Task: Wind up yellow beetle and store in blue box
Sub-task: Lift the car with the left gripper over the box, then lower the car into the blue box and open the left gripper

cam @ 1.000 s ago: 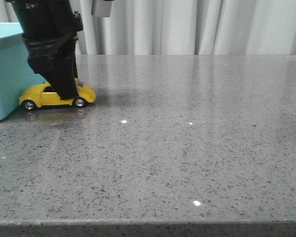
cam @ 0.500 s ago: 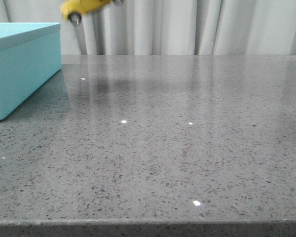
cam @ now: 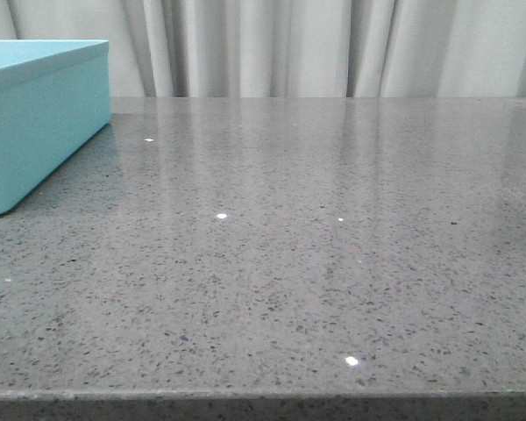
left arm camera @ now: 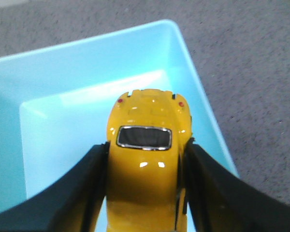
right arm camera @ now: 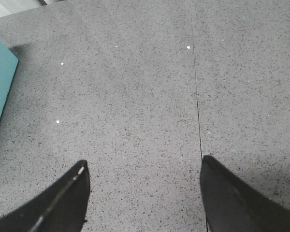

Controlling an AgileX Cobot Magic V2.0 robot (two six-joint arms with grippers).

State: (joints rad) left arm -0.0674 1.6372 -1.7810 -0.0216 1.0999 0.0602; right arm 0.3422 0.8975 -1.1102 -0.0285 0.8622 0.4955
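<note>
In the left wrist view my left gripper [left arm camera: 146,147] is shut on the yellow beetle [left arm camera: 147,145], one black finger on each side of the car's body. It holds the car in the air above the open inside of the blue box [left arm camera: 53,135]. The car's rear window and tail lights face the camera. In the front view the blue box [cam: 35,114] stands at the far left of the table; the car and both grippers are out of that view. My right gripper [right arm camera: 142,166] is open and empty above the bare grey table.
The grey speckled tabletop [cam: 316,228] runs right from the box, with a white curtain [cam: 333,48] behind it. A thin seam [right arm camera: 197,96] runs across the table in the right wrist view. The box's edge [right arm camera: 0,87] shows at that view's side.
Earlier the left gripper held the car on the table beside the box. It lifted the car up out of the front view, and the car now hangs over the box.
</note>
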